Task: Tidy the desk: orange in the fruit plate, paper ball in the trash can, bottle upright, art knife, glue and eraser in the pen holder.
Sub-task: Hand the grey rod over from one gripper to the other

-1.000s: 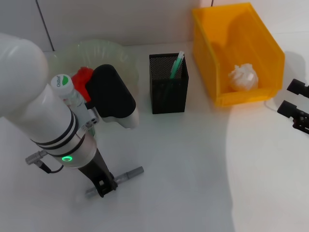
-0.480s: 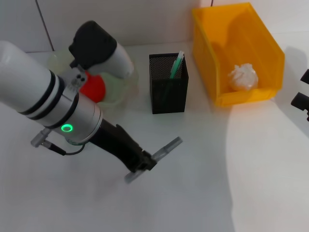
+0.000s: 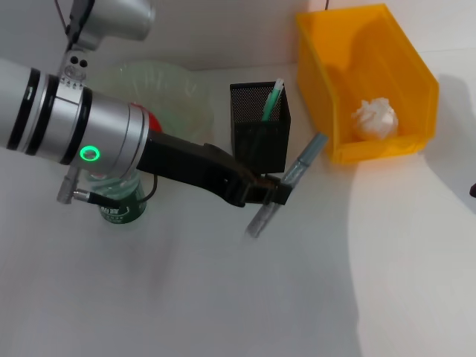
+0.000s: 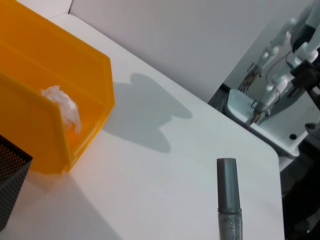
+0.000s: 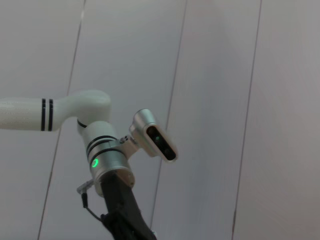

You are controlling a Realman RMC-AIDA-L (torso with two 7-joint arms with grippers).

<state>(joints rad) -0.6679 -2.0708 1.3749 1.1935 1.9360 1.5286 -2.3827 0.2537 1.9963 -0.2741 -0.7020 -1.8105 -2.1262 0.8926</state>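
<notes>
We see the left gripper clamped around the middle of the art knife, a slim grey stick held tilted in the air just beside the black mesh pen holder, its upper end leaning toward the yellow trash can. In the left wrist view the art knife shows a smooth grey cap over a speckled, glittery barrel. A green-capped glue stick already stands in the pen holder, and the crumpled white paper ball lies inside the trash can. The green bottle stands upright behind our left arm, near the translucent fruit plate holding the orange. Only a dark sliver of the right gripper shows at the table's edge; we cannot tell its state.
</notes>
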